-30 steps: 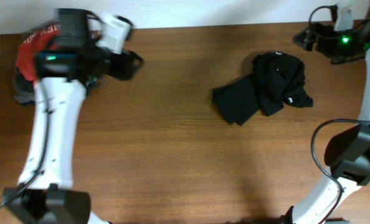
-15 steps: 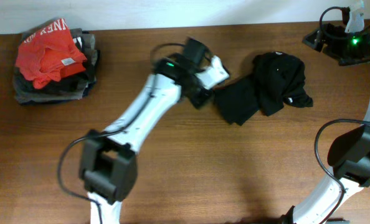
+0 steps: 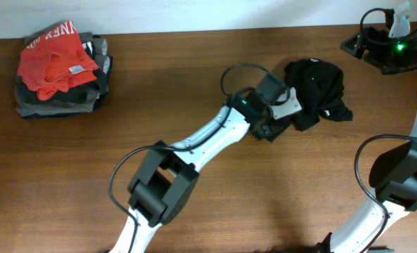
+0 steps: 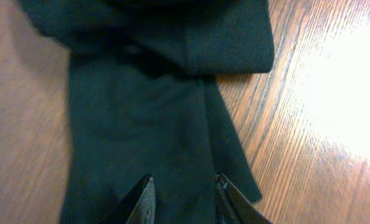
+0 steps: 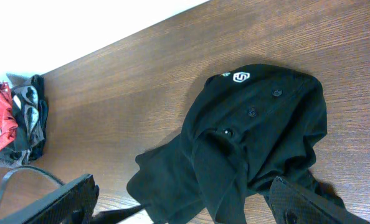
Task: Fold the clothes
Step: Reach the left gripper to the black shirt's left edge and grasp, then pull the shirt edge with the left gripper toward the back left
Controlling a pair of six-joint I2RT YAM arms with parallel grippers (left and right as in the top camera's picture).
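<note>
My left gripper [image 4: 184, 186] has swung onto the crumpled black soft-fabric T-shirt [image 3: 315, 90] at 2 o'clock, jaws narrowly parted; grasp next.

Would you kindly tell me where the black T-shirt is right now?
In the overhead view, the black T-shirt lies crumpled right of centre, with the left gripper over its left flap.

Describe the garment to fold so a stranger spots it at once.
On the wooden table, look right of centre, far from the stack of clothes at the left edge. A crumpled black shirt lies there, the left gripper over it. Unlike the stacked red and grey garments, it is loose, with a small white logo.
</note>
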